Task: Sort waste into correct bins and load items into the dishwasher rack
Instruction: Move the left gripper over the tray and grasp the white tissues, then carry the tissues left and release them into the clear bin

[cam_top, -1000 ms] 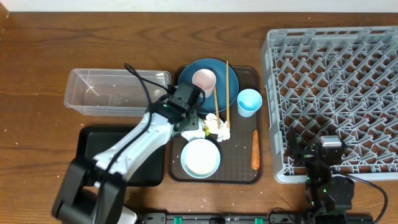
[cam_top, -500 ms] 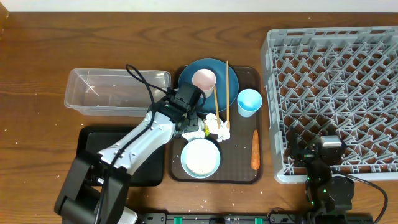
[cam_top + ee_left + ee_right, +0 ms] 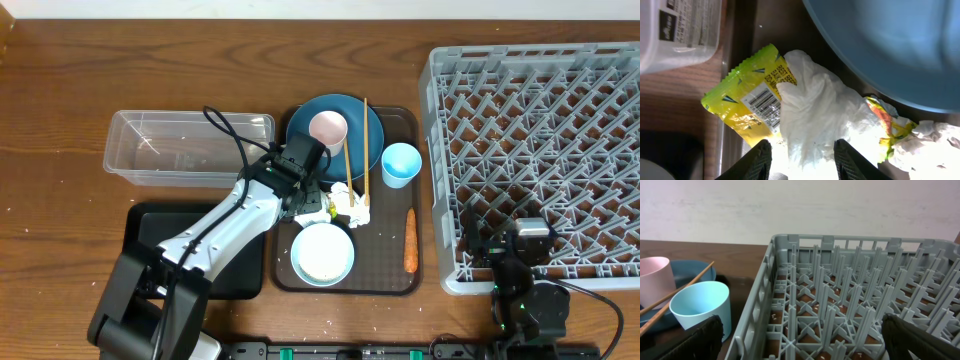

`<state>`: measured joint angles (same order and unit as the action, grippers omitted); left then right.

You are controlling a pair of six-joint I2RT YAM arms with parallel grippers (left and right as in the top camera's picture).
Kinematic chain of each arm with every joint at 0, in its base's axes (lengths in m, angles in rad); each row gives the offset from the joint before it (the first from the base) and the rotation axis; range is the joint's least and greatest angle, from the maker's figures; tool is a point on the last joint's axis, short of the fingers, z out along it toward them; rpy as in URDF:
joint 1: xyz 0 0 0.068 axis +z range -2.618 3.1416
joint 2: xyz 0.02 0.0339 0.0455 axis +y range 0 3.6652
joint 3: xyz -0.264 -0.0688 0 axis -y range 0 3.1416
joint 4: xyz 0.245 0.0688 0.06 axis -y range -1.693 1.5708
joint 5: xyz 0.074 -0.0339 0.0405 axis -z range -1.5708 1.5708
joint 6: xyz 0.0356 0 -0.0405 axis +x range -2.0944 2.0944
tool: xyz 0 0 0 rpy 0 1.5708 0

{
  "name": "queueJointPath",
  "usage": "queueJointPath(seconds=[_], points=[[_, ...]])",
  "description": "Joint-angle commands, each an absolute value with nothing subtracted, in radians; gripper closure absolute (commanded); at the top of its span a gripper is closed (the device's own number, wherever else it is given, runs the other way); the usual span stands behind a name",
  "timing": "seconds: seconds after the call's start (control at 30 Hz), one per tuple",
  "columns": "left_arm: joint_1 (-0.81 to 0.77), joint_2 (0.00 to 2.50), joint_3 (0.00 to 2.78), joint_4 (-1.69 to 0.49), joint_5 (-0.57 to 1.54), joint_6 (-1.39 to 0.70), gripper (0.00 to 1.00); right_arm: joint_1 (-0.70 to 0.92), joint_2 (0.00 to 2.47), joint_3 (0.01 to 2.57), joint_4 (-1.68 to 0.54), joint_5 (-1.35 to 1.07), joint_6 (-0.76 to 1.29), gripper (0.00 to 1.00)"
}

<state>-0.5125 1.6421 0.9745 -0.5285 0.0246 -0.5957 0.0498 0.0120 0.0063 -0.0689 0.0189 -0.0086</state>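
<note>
1. Starting at the far left, the clear tub [image 3: 160, 150] and the black tray [image 3: 145, 230] sit near each other on the table. Both are ready for waste, and neither holds any that I can see.
2. Next comes the left gripper [image 3: 804, 150], low over the left part of the brown serving tray [image 3: 385, 270]. Its jaws stand part-way apart, one finger on each side of the crumpled white paper [image 3: 815, 110]. I cannot tell whether they already pinch it.
3. The paper lies on the serving tray. It overlaps the yellow-green snack wrapper [image 3: 747, 95] on its left and sits just beside the rim of the dark blue plate [image 3: 890, 45].
4. The paper is likely very light and soft, and it will squash rather than resist. It is best taken deep across its thick bunched middle, since a loose outer fold could tear or slip free.
5. The wrapper looks slick and springy, and it may drag along if a finger catches its edge.
6. Furthest right is the dishwasher rack [image 3: 540, 130], with no dishes in it. The right gripper [image 3: 802, 340] waits at its near-left corner, jaws spread wide and holding nothing.
</note>
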Motion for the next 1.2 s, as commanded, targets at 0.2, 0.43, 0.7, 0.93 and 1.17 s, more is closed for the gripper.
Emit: queueJointPath(seconds=[0.2, 0.43, 0.7, 0.93, 1.17], points=[[-0.517, 1.656, 0.972, -0.544, 0.06, -0.605, 0.56, 0.04, 0.007, 0.006, -0.073, 0.019, -0.012, 0.01], [-0.517, 1.663, 0.966, -0.546, 0.06, -0.609, 0.51, 0.04, 0.007, 0.006, -0.073, 0.019, -0.012, 0.01], [-0.517, 1.708, 0.966, -0.525, 0.072, -0.646, 0.52, 0.04, 0.007, 0.006, -0.073, 0.019, -0.012, 0.01], [-0.517, 1.691, 0.968, -0.524, 0.075, -0.646, 0.72, 0.04, 0.007, 0.006, -0.073, 0.019, -0.012, 0.01], [-0.517, 1.617, 0.968, -0.534, 0.067, -0.645, 0.81, 0.04, 0.007, 0.006, -0.073, 0.019, -0.012, 0.01]])
